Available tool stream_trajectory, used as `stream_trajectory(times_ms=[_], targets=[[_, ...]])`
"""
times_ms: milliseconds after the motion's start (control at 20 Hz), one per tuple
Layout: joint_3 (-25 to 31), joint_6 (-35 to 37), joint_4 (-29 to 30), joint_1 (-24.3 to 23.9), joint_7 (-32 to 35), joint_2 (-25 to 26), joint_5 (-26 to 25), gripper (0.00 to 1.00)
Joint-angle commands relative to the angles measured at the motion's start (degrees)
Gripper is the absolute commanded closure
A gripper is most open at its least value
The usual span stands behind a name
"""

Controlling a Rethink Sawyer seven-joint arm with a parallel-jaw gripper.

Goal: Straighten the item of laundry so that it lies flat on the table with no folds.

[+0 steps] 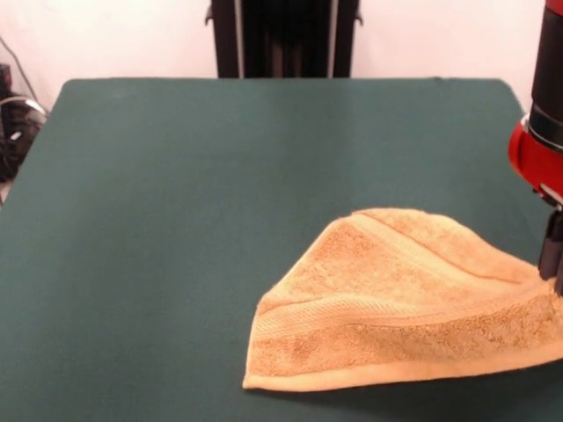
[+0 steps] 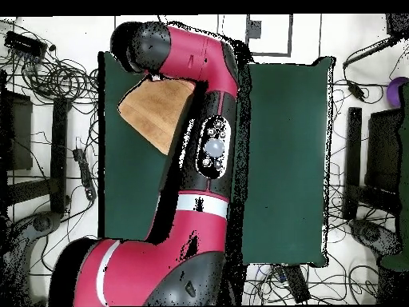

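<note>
- Towel [image 1: 405, 303] is lying folded into a triangle near a bench [image 1: 176, 220] corner, arm-side edge.
- Fingers [image 1: 554, 255] are hanging at its corner; grip state not discernible.
- Unfolding is remaining; flattening not done.

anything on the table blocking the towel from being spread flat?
Nothing visible. The towel lies folded in a rough triangle near one table corner, with bare green cloth beside it. The gripper is hanging at the towel's corner; whether it grips the cloth can't be made out.
</note>
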Motion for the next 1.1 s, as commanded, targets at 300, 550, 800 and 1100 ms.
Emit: stream_trajectory(times_ms=[300,550,800,1100], targets=[[-3.81,-2.74,-2.08,0.86,23.71,2.83,1.85,0.0],[-2.89,-5.08,0.29,1.81,23.48,2.26,1.75,0.0],[0.45,-9.05,10.46,3.02,18.04,-2.99,0.3,0.0],[6.17,-17.45,32.03,2.5,3.73,-13.17,-1.2,0.0]])
